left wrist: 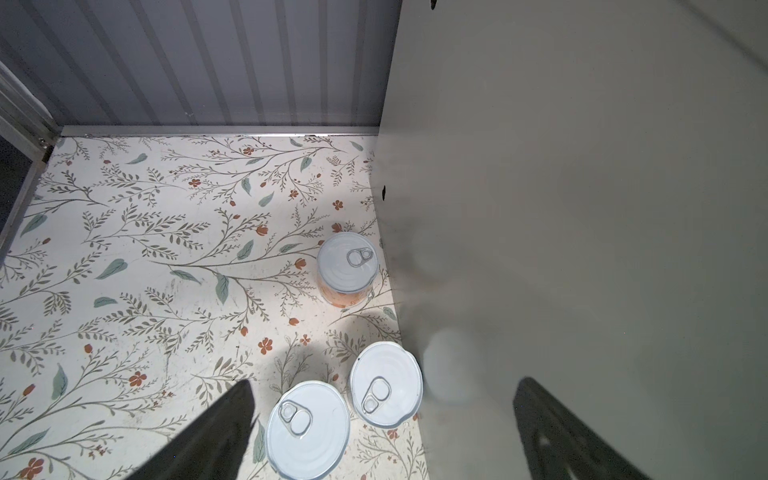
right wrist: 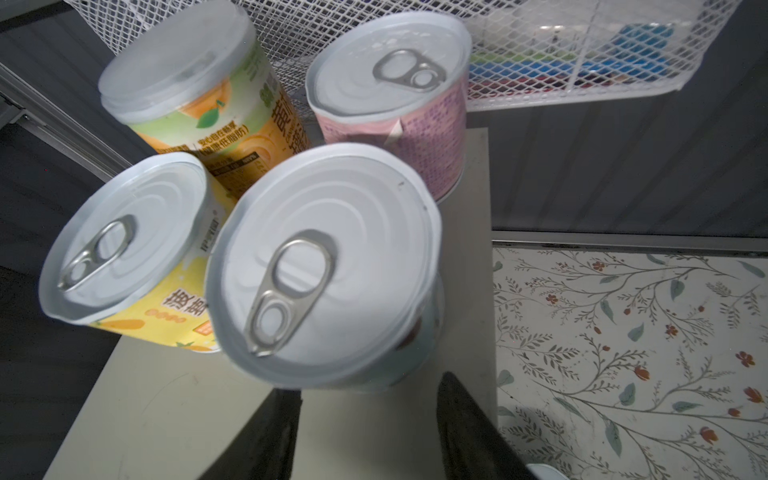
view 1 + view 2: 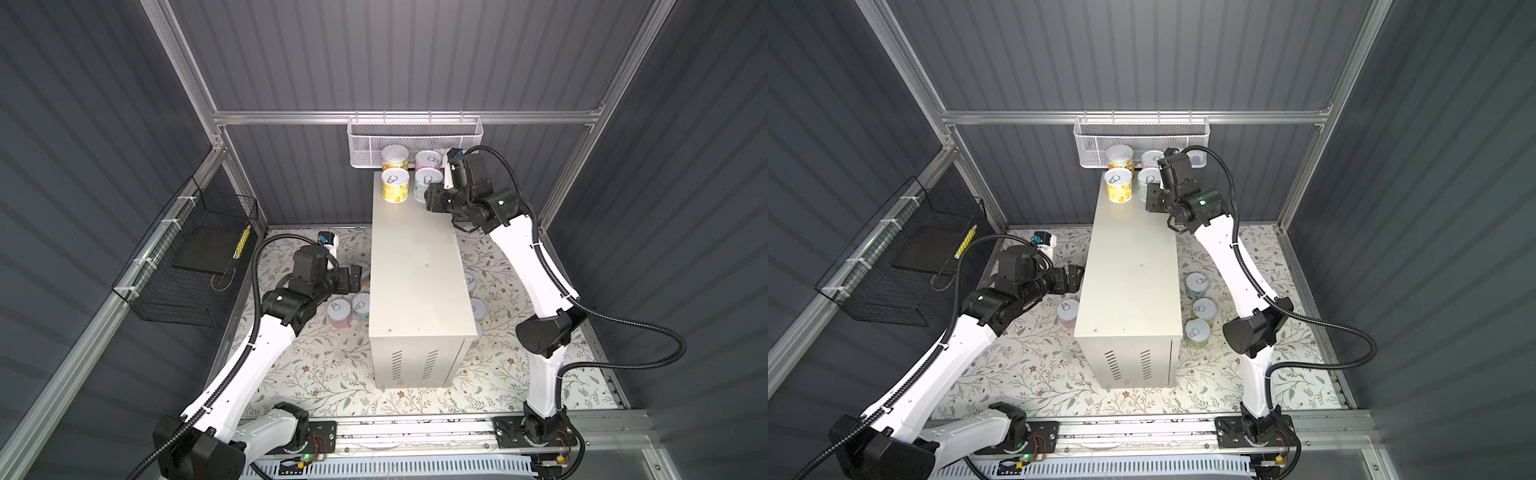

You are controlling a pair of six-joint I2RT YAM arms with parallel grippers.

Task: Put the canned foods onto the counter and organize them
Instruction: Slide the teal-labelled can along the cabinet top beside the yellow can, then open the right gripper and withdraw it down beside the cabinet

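canned foods (image 3: 395, 187): four on counter (image 3: 419, 270) | floral floor (image 3: 332, 365) | left pincer (image 3: 352, 279) spread | right pincer (image 2: 370, 388) part open beside blue can (image 2: 324, 266)

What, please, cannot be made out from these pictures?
Contents of the white mesh basket: coloured shapes, blurred behind mesh in the right wrist view.
Tips of the right gripper: hidden beneath the pale blue can in that view.
The yellow strip in the black wire basket: too small to identify in a top view.
The floor cans right of the counter: largely hidden by it in a top view.
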